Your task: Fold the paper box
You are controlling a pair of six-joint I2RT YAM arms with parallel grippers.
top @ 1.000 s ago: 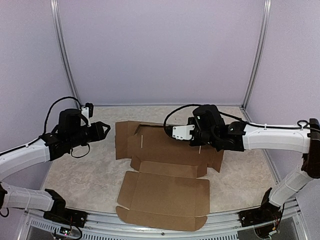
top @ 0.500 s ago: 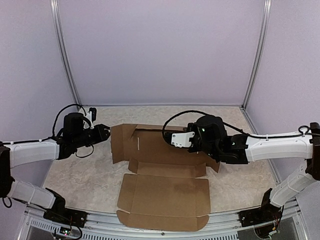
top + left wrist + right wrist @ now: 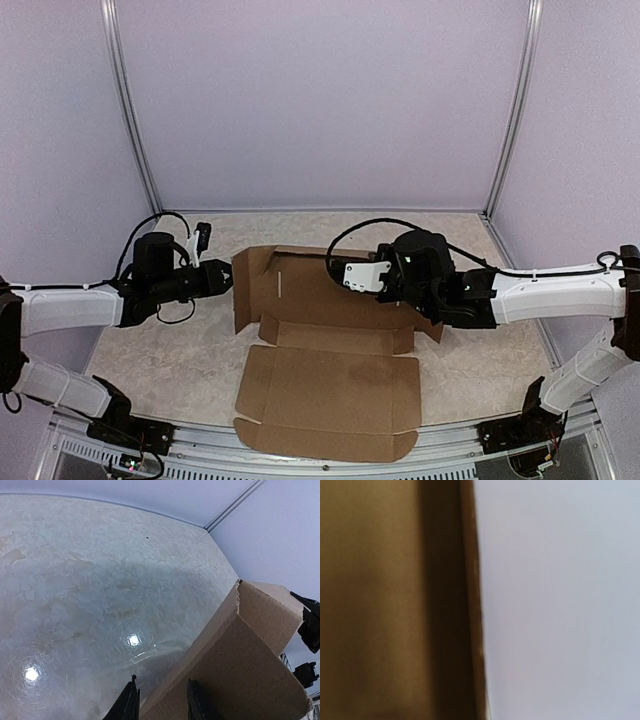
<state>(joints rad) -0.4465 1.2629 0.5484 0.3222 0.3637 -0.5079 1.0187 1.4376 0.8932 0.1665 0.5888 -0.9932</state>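
Top external: we see the paper box (image 3: 330,385) lying opened out on a mottled pale table (image 3: 160,350), with lilac walls (image 3: 320,100) around it.
Our left gripper (image 3: 222,280) pinches the box's raised side flap. Our right gripper (image 3: 347,276), fully closed, sits over the far panel. Table surface stretches beyond both grippers to the walls.

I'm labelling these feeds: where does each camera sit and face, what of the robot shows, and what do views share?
Top external: fixed above and behind the arm bases, facing down and forward at the brown die-cut cardboard box; left arm and right arm show.
Left wrist: on the left arm, looking low across the table at the box's raised flap; fingertips of its end effector show.
Right wrist: close against blurred cardboard and pale wall; no robot parts show.
Shared: all see the box.
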